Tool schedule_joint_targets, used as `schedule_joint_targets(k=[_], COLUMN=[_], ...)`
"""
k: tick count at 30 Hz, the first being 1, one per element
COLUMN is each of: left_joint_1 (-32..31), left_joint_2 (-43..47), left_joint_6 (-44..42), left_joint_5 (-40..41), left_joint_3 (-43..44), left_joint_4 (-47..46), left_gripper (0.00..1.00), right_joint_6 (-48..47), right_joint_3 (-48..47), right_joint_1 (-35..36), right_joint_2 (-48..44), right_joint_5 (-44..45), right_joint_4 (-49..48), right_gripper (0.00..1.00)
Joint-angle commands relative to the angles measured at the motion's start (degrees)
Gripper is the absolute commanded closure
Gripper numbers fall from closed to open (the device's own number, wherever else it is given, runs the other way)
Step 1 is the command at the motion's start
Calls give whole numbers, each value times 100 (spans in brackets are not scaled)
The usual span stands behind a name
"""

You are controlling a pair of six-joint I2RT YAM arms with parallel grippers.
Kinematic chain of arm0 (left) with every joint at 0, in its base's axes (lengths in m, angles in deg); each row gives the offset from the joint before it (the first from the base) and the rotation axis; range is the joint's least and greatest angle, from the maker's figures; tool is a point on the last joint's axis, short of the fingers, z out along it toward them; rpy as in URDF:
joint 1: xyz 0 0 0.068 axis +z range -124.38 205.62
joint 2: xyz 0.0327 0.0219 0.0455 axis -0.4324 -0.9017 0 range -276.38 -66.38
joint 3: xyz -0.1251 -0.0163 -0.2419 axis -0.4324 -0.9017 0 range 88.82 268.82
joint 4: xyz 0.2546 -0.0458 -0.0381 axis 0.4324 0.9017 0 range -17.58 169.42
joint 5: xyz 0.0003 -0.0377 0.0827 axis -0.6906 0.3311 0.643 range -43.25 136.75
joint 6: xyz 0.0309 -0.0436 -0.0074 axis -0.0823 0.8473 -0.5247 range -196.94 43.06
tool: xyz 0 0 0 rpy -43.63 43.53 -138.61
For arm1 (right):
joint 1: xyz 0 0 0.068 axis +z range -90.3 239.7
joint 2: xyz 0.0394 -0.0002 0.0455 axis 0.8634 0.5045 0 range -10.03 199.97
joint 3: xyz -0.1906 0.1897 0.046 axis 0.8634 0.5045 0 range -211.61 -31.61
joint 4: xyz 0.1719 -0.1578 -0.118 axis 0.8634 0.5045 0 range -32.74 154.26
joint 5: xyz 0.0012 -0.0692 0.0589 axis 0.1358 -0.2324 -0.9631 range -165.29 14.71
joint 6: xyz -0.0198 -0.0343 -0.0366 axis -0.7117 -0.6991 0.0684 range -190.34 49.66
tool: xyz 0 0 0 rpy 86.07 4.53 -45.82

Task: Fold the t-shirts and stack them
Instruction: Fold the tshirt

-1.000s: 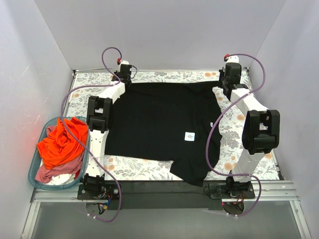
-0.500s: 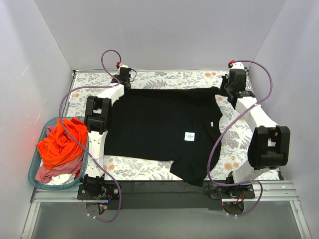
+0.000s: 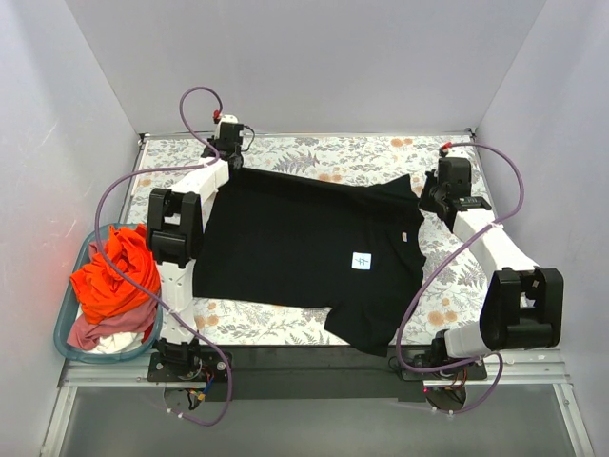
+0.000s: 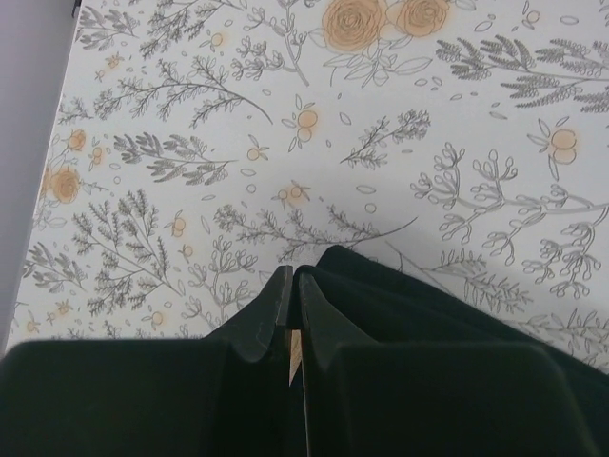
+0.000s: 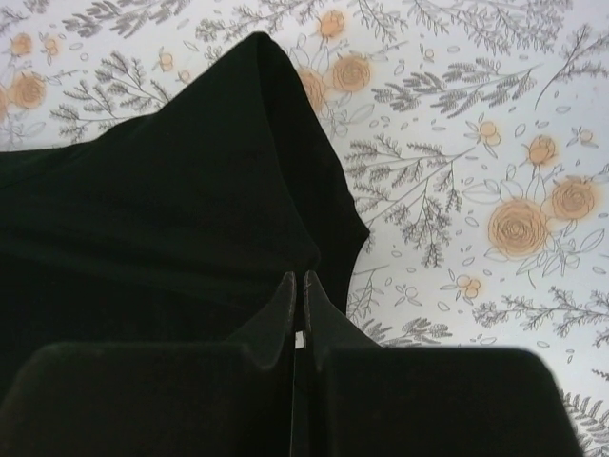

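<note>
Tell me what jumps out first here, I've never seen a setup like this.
A big black t-shirt lies spread over the flowered table, with a small white label near its middle. The left gripper and the right gripper each pinch its far edge, one at either end. At the table's left side, a teal basket holds a heaped bright orange-red shirt.

Top cam sits up high behind the arm bases (image 3: 186, 362), angled down, far enough back to catch the whole bench (image 3: 314, 152). Wrist cams ride right behind the left end effector (image 4: 290, 278) and right end effector (image 5: 296, 281), looking past the tips from super close. Each shares with the top view the black t-shirt (image 3: 304, 238) edge at its tips and floral bench just ahead.
</note>
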Motion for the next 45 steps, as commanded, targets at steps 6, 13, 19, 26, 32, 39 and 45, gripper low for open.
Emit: schedule_joint_targets(k=[6,13,19,26,32,39,45], left_joint_1=[-25,-95,-139,-165,-165,-165,-165], left_joint_2=[839,962,1041,1015,865,1163,1848], left_joint_6=[181,278,454,568,629,937,1324], left_joint_5=[171,267,285,408,698,654,234], left_joint_3=[-839,-1313,-1718,-1964,-1745,-1762,-1990], left_joint_4=[-60,-51,-16,54,133,274,362], left_gripper=[100,100,100,100,100,74,56], right_joint_6=[322,445,604,665,700,613,893], right_joint_3=[412,719,1062,1194,1185,975,939], right_joint_1=[-32,-31,-32,-32,-40,-58,-830], right_joint_2=[-496,-558,-663,-488,-408,-382,-364], right_joint_5=[125,-86,-288,-270,-446,-904,-2220], right_joint_4=[218,306,438,473,517,570,-229], right_gripper=[99,99,99,99,99,80,45])
